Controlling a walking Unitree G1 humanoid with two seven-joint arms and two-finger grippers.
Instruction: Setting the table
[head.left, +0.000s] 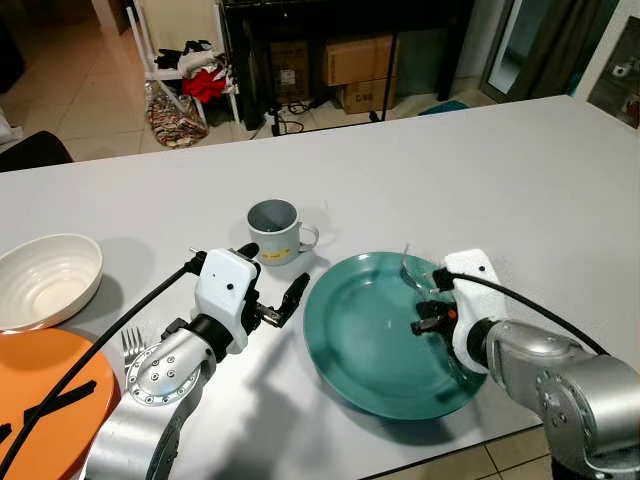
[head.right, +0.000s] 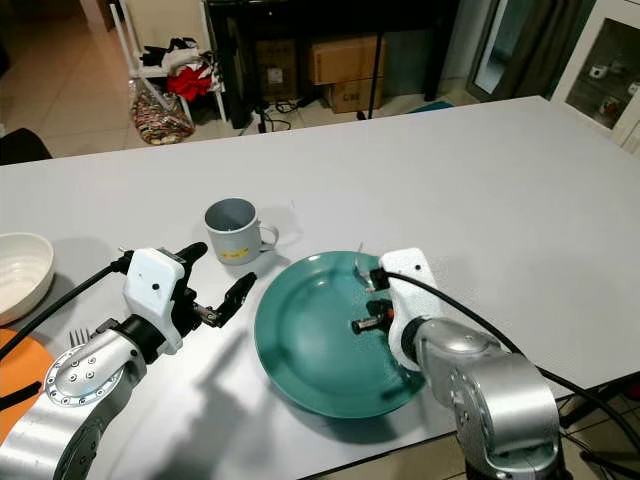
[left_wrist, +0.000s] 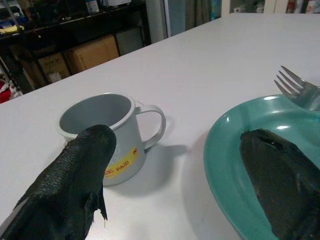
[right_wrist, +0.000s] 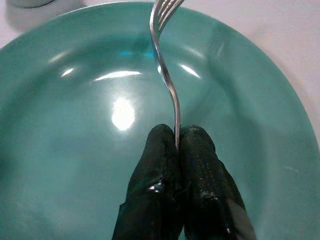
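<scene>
A teal plate (head.left: 370, 350) lies near the white table's front edge. My right gripper (right_wrist: 177, 135) hovers over the plate's right side, shut on the handle of a silver fork (right_wrist: 167, 75) whose tines (head.left: 410, 264) reach toward the plate's far rim. A grey mug (head.left: 275, 230) with a yellow label stands just behind and left of the plate. My left gripper (head.left: 272, 275) stands open between mug and plate, one finger (left_wrist: 85, 170) by the mug, the other finger (left_wrist: 280, 175) just left of the plate, holding nothing.
A white bowl (head.left: 45, 280) and an orange plate (head.left: 40, 400) sit at the left, with a second fork (head.left: 132, 345) beside them. Past the table's far edge are a dark shelf with cardboard boxes (head.left: 355, 60) and a bag (head.left: 175, 115) on the floor.
</scene>
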